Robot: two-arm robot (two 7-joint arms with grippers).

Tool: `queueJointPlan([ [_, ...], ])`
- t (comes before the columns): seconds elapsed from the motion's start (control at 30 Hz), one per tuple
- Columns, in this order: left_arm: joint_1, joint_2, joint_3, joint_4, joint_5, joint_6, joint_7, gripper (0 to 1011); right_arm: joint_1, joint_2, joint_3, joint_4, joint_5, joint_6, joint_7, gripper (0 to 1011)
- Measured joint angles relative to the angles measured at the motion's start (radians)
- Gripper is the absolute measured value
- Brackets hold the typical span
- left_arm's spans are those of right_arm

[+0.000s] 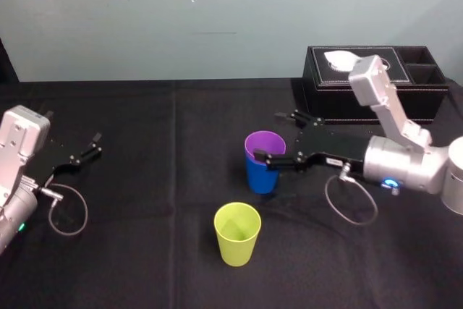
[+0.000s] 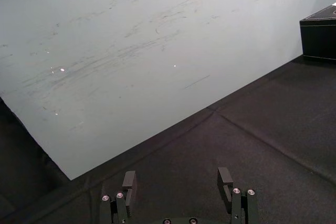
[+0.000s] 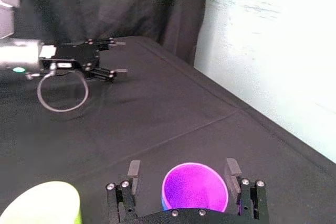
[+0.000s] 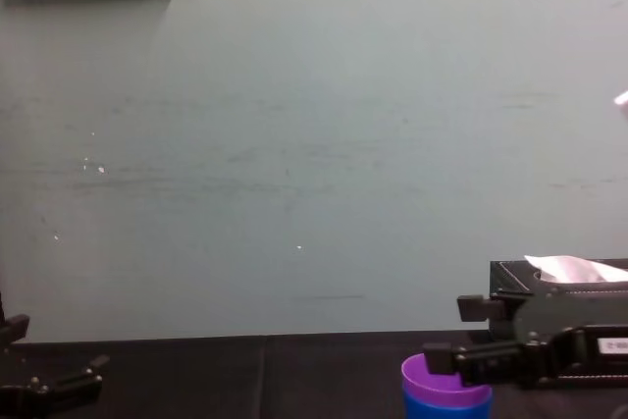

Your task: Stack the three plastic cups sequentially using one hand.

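- Right gripper (image 1: 268, 136) reaches in from the right to mid-table. Its jaws are spread wide and straddle the top of the purple cup (image 1: 265, 143) without clamping it.
- The purple cup sits nested inside the blue cup (image 1: 261, 179). The pair stands upright near the centre of the black table (image 1: 145, 251).
- In the right wrist view there's a gap on each side between the fingers and the purple rim. Whether the near finger brushes the rim in the head view, can't tell.
- The yellow-green cup (image 1: 237, 233) stands alone and upright, nearer the robot and slightly left of the pair, not touching it.
- The black tissue box (image 1: 376, 81) is far right and plays no part.
- Left gripper (image 1: 81, 153) is parked at the far left of the table with its jaws apart, holding nothing.
- Step, as a judgement: the first nest looks done, with two of three cups stacked and the yellow-green one left.
- Next move likely calls for clearing the purple rim upward, shifting nearer and left over the yellow-green cup, and closing on its wall.
- Then it needs lifting and a straight drop into the purple cup. A tilted entry could tip the light stack.
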Motion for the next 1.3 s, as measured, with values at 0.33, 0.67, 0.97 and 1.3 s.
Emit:
queueJointPlan([
  [0.33, 0.0, 0.0, 0.0, 0.0, 0.0, 0.0, 0.0, 1011, -0.09, 0.112, 0.032, -0.069, 0.061, -0.053, 0.072, 1000],
  [0.67, 0.0, 0.0, 0.0, 0.0, 0.0, 0.0, 0.0, 1011, -0.163, 0.191, 0.053, -0.091, 0.075, -0.122, 0.108, 1000],
  [0.97, 0.0, 0.0, 0.0, 0.0, 0.0, 0.0, 0.0, 1011, -0.205, 0.221, 0.048, -0.083, 0.058, -0.172, 0.138, 1000],
  [1.3, 0.0, 0.0, 0.0, 0.0, 0.0, 0.0, 0.0, 1011, -0.215, 0.221, 0.015, -0.1, 0.022, -0.196, 0.168, 1000],
])
